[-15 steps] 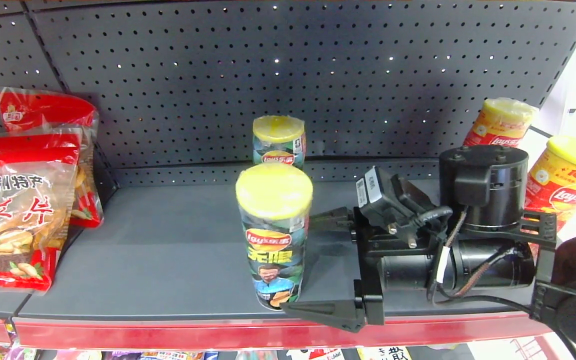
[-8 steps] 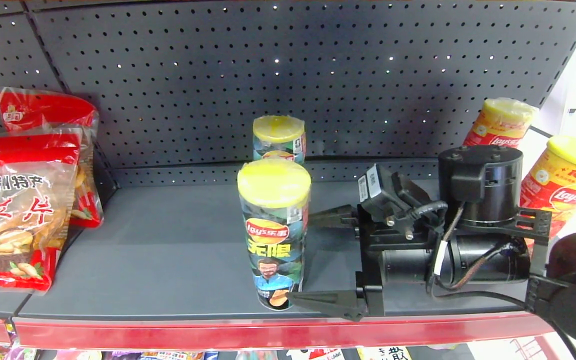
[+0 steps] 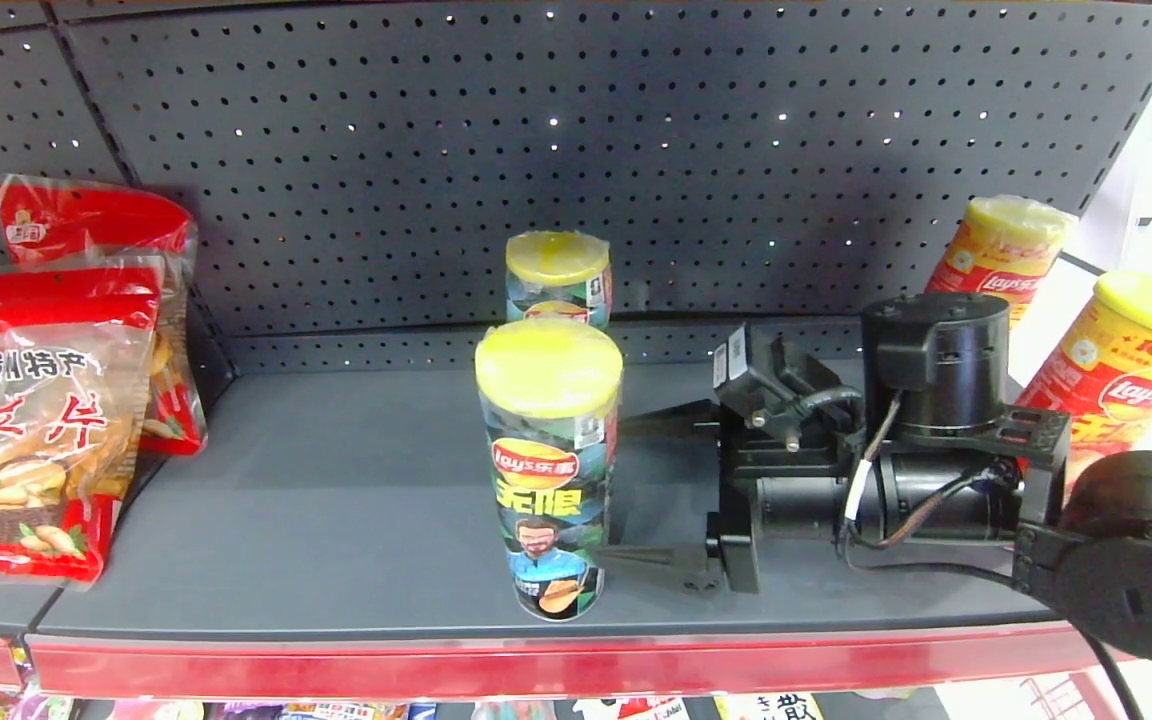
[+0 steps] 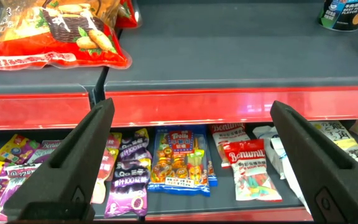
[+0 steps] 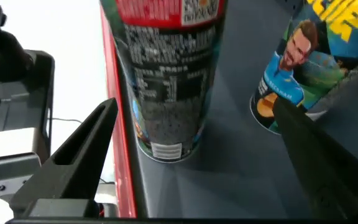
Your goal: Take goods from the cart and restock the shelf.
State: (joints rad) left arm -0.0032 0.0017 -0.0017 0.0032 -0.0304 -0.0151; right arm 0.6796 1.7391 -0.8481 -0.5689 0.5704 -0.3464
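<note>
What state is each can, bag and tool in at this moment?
Front can: upright, lid on, not gripped.
Back can: upright, lid on.
Right-hand cans: lids on.
Snack bags: propped upright.
Right tool: open, beside front can.
Left tool: open, empty.

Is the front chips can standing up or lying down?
Standing up. The front can has its yellow lid on top, and its bottom sits flat on the shelf.

Logos mark the green chip can [image 3: 548, 480] and yellow can [image 3: 1131, 375]; characters mark the red snack bag [image 3: 36, 420].
</note>
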